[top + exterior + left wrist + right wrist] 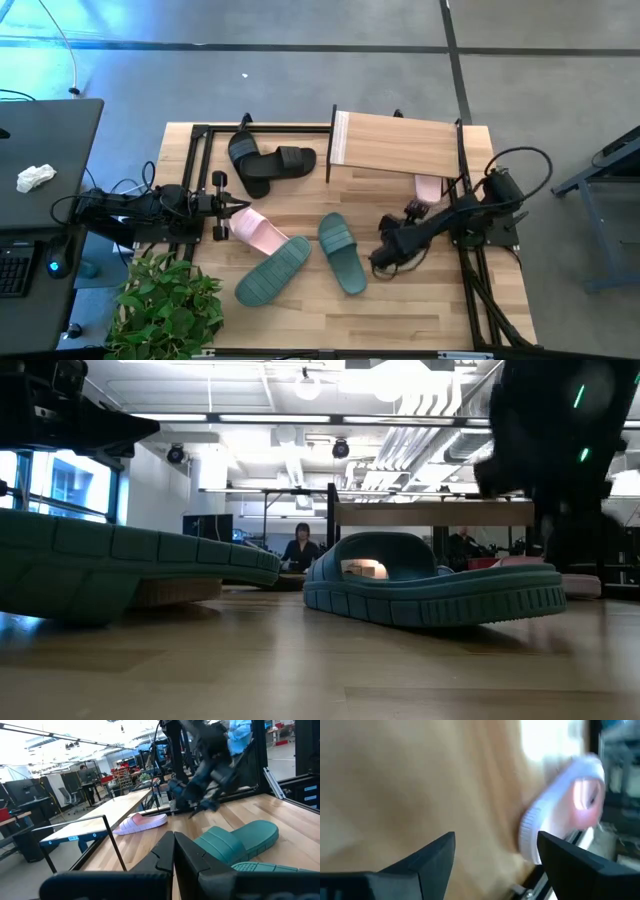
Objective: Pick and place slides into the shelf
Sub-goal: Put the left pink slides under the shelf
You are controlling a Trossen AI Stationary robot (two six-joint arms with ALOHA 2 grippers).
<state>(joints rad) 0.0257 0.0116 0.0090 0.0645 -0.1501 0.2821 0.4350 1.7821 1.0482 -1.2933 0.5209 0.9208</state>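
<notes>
The shelf (395,145) stands at the table's far right. One pale pink slide (428,187) lies under its near edge, and the other (258,230) lies on its sole by my left gripper (222,207). That gripper is shut and empty (174,855). Two black slides (270,162) lie left of the shelf. Two teal slides (272,270) (342,252) lie mid-table, the right one on its sole and the left one upside down. My right gripper (383,260) is open and empty (495,850) over bare wood, right of the teal slide. A blurred pink slide (565,805) shows beyond its fingers.
A potted plant (165,305) stands at the near left corner. Black frame rails (470,270) run along the right side and more rails (195,160) along the left. A dark desk (40,190) stands left of the table. Bare wood (400,310) lies along the near edge.
</notes>
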